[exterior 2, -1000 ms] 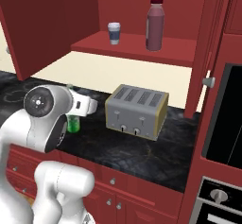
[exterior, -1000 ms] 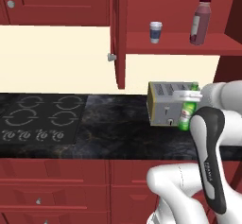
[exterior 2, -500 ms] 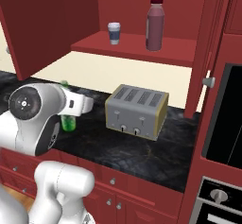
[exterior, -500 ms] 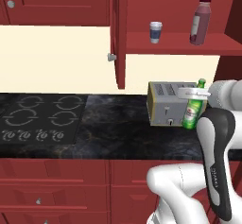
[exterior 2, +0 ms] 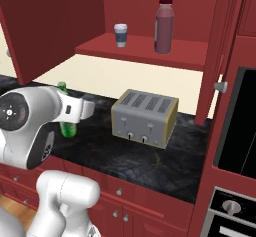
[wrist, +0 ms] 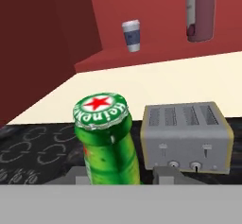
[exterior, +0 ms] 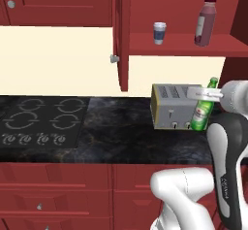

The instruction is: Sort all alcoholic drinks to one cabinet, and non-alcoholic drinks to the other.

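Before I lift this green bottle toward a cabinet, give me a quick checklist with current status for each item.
1. Gripper closed on green bottle: ok.
2. Bottle off the counter: cannot tell.
3. Bottle clear of toaster: ok in the right base view, close beside it.
4. Juice bottle and cup upright on open shelf: ok.
5. Left cabinet door open for alcohol: not ok, shut.

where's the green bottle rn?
The green bottle is in the end effector, tilted, in front of the toaster's right end in the left base view, above the dark counter.
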Available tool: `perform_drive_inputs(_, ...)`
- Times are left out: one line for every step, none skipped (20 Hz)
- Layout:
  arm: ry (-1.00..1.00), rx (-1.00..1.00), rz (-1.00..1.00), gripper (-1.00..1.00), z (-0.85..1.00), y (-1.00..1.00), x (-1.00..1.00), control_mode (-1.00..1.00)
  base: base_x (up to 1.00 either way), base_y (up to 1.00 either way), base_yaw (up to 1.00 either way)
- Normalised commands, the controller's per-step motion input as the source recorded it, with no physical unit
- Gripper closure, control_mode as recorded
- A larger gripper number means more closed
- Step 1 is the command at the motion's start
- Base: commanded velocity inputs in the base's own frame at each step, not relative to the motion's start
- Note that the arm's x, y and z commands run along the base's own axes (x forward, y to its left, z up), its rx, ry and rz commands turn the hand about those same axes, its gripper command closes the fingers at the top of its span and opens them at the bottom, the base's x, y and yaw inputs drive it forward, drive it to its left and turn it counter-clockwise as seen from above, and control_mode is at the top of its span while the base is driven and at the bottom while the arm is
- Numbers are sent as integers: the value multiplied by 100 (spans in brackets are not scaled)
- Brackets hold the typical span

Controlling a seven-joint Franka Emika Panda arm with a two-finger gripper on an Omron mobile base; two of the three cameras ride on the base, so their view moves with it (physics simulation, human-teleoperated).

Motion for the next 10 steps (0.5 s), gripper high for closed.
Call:
perform_drive_inputs(-1, 0, -3, 100, 17, 0, -19, -100, 0, 0, 0)
perform_drive_inputs(0, 0, -3, 100, 16, 0, -20, -100, 0, 0, 0)
perform_drive_inputs(0, 0, -3, 100, 17, 0, -20, -100, 0, 0, 0)
perform_drive_inputs(0, 0, -3, 100, 17, 0, -19, -100, 0, 0, 0)
perform_drive_inputs(0, 0, -3, 100, 17, 0, -19, -100, 0, 0, 0)
perform_drive_inputs(0, 0, -3, 100, 17, 0, -19, -100, 0, 0, 0)
perform_drive_inputs(0, 0, -3, 100, 18, 0, -18, -100, 0, 0, 0)
perform_drive_inputs(0, 0, -3, 100, 19, 0, -17, -100, 0, 0, 0)
perform_drive_inputs(0, 0, -3, 100, 20, 0, -16, -100, 0, 0, 0)
perform_drive_inputs(0, 0, -3, 100, 21, 0, -15, -100, 0, 0, 0)
